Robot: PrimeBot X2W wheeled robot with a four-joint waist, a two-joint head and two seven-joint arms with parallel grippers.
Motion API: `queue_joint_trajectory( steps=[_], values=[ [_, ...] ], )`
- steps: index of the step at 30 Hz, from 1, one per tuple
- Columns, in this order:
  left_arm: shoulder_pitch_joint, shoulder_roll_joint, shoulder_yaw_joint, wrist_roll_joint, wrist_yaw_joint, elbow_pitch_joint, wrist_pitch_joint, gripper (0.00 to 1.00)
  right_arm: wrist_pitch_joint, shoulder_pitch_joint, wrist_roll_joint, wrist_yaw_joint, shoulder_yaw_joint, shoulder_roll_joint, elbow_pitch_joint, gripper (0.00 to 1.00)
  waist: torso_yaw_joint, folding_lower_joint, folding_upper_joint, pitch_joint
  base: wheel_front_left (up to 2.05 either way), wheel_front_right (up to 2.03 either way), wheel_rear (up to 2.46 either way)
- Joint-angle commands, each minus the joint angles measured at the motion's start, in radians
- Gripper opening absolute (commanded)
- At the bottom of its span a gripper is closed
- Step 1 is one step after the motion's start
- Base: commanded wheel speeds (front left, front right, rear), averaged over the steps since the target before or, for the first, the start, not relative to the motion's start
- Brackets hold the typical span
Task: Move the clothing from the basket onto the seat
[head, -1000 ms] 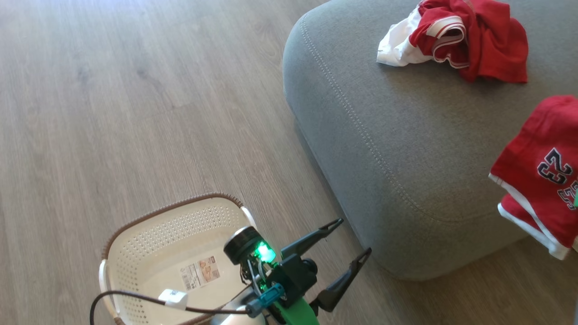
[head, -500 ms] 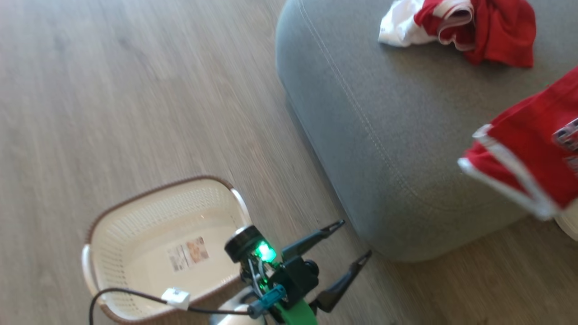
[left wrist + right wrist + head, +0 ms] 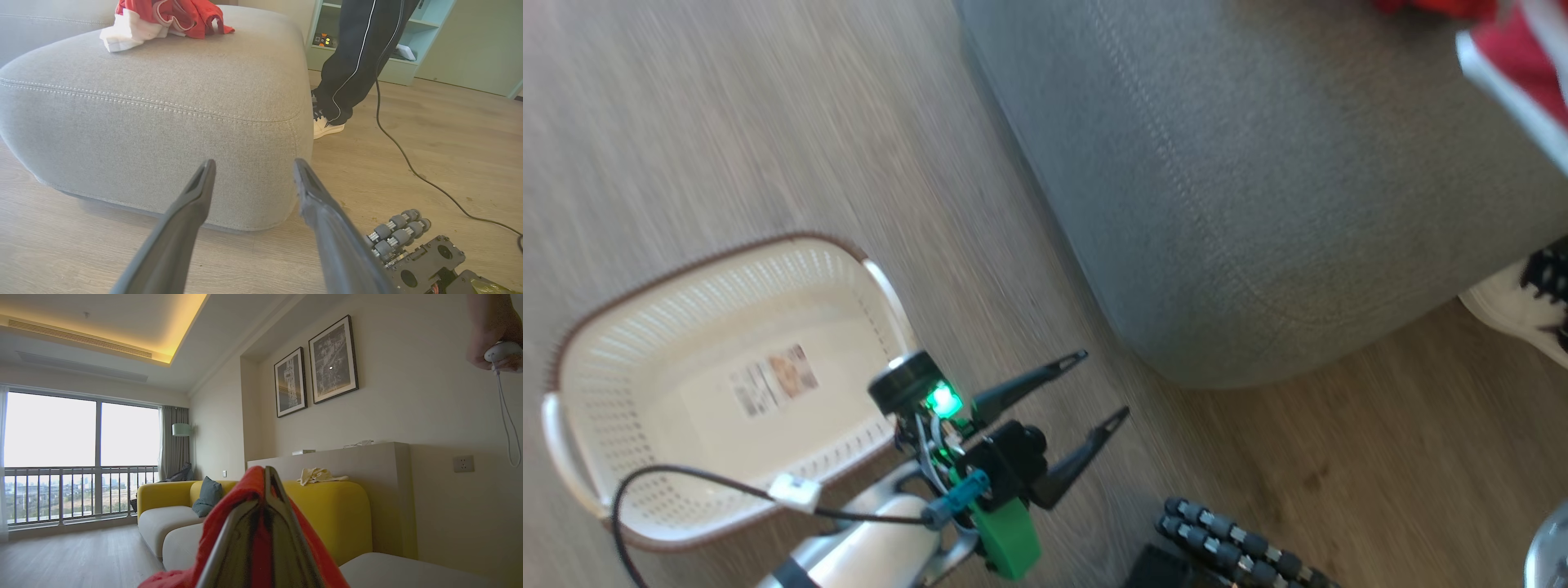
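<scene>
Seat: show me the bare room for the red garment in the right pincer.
For the red garment: the seat top is bare from the stitched seam back to the red and white pile, and across toward the person's leg. Crowded just at that pile's corner.

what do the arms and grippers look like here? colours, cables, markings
Left gripper: two long dark tapered fingers with small triangular openings at the tips, black body, green bracket, lit green LED beside a round black cap. Pale silver forearm; black cable with white plug, teal connector. Right gripper: long grey fingers narrowing to a point. No markings legible.
</scene>
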Motion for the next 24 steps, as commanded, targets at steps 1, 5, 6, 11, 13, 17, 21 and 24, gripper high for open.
queue_joint_trajectory(
  steps=[1, 5, 6, 11, 13, 17, 21, 24],
  values=[
    [-0.030, 0.013, 0.012, 0.006, -0.001, -0.036, -0.005, 1.00, -0.002, -0.059, 0.003, 0.000, 0.008, -0.031, -0.010, 0.00, -0.016, -0.0002, 0.0000, 0.075, 0.00, 0.00, 0.00],
    [-0.056, 0.048, -0.001, 0.008, -0.001, -0.053, -0.005, 1.00, -0.002, -0.174, 0.008, 0.000, -0.003, -0.047, 0.055, 0.00, -0.009, -0.0002, 0.0000, 0.136, 0.00, 0.00, 0.00],
    [-0.062, 0.057, -0.005, 0.009, -0.001, -0.055, -0.005, 1.00, -0.002, -0.201, -0.006, 0.000, 0.003, -0.055, 0.073, 0.00, -0.007, -0.0002, 0.0000, 0.149, 0.00, 0.00, 0.00],
    [-0.079, 0.080, -0.013, 0.012, -0.001, -0.064, -0.005, 1.00, -0.002, -0.310, -0.056, 0.000, 0.011, -0.094, 0.161, 0.00, 0.005, -0.0002, 0.0000, 0.186, 0.00, 0.00, 0.00],
    [-0.085, 0.087, -0.011, 0.011, -0.001, -0.065, -0.005, 1.00, -0.002, -0.366, -0.074, 0.000, 0.005, -0.117, 0.211, 0.00, 0.014, -0.0002, 0.0000, 0.200, 0.00, 0.00, 0.00],
    [-0.094, 0.094, -0.003, 0.011, -0.001, -0.068, -0.005, 1.00, -0.002, -0.471, -0.108, 0.000, -0.030, -0.172, 0.316, 0.00, 0.039, -0.0002, 0.0000, 0.222, 0.00, 0.00, 0.00],
    [-0.116, 0.096, -0.006, 0.014, -0.001, -0.080, -0.005, 1.00, -0.002, -0.557, -0.167, 0.000, -0.067, -0.251, 0.409, 0.00, 0.085, -0.0002, 0.0000, 0.254, 0.00, 0.00, 0.00],
    [-0.126, 0.090, 0.007, 0.015, -0.001, -0.087, -0.005, 1.00, -0.002, -0.614, -0.212, 0.000, -0.109, -0.293, 0.476, 0.00, 0.115, -0.0002, 0.0000, 0.273, 0.00, 0.00, 0.00]
  ],
)
